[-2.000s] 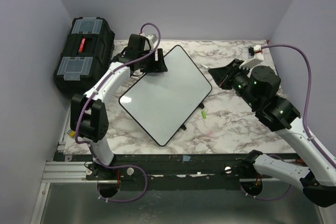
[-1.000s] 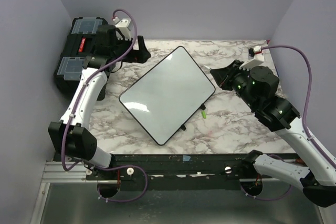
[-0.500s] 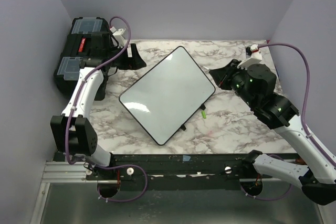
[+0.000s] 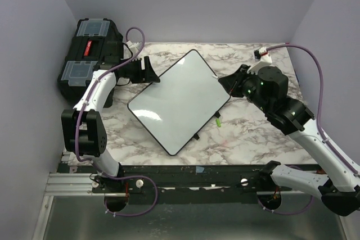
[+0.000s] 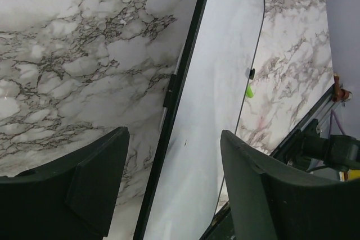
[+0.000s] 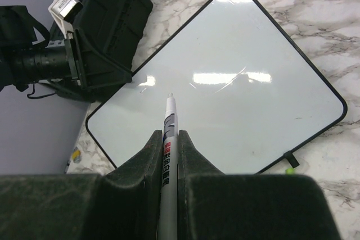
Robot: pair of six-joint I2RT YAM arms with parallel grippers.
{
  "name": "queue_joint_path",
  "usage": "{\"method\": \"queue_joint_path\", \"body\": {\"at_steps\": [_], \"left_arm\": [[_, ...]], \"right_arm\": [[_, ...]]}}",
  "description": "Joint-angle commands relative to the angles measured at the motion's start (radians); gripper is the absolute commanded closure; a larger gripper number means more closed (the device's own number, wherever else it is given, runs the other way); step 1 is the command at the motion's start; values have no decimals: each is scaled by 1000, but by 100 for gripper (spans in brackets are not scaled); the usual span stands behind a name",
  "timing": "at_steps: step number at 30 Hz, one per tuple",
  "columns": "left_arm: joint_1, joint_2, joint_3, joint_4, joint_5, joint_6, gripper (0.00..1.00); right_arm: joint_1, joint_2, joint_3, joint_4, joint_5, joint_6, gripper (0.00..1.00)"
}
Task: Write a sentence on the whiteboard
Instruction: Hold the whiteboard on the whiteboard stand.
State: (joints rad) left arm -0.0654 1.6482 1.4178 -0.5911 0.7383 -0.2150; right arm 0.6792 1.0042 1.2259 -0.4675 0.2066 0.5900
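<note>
The whiteboard (image 4: 180, 100) lies turned like a diamond on the marble table, and its face is blank. No sentence shows on it in any view. My left gripper (image 4: 148, 73) is open and empty at the board's upper left edge. In the left wrist view, the gripper (image 5: 173, 139) straddles the black rim, with the whiteboard (image 5: 222, 99) between and beyond the jaws. My right gripper (image 4: 226, 81) is at the board's right corner. It (image 6: 169, 134) is shut on a white marker (image 6: 169, 117) that points over the whiteboard (image 6: 242, 88).
A black toolbox (image 4: 90, 53) with clear lid compartments stands at the table's back left, close behind the left arm; it also shows in the right wrist view (image 6: 109, 15). A small green cap (image 4: 217, 122) lies on the marble by the board's lower right edge.
My left arm swung from the board's top corner out toward the toolbox, then came back to the board's upper left edge. My right gripper stayed at the board's right corner.
</note>
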Motion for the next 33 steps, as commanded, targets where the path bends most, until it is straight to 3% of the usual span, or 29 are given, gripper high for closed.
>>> {"method": "queue_joint_path", "body": {"at_steps": [1,6,11,26,33], "left_arm": [[1,14,-28,-3,49,-17,33],[2,23,-63,28,117,-47,38],[1,35,-61,-9,169,-23,48],[-20,94,-45,-67,224,35,61],[-43,101,-39,-85,222,54,76]], "right_arm": [[2,24,4,-19,-51,-17,99],[2,28,-4,-11,-85,-31,99],[2,24,-11,-13,-103,-44,99],[1,34,-24,-7,-122,-73,99],[1,31,-42,0,-150,-80,99]]}}
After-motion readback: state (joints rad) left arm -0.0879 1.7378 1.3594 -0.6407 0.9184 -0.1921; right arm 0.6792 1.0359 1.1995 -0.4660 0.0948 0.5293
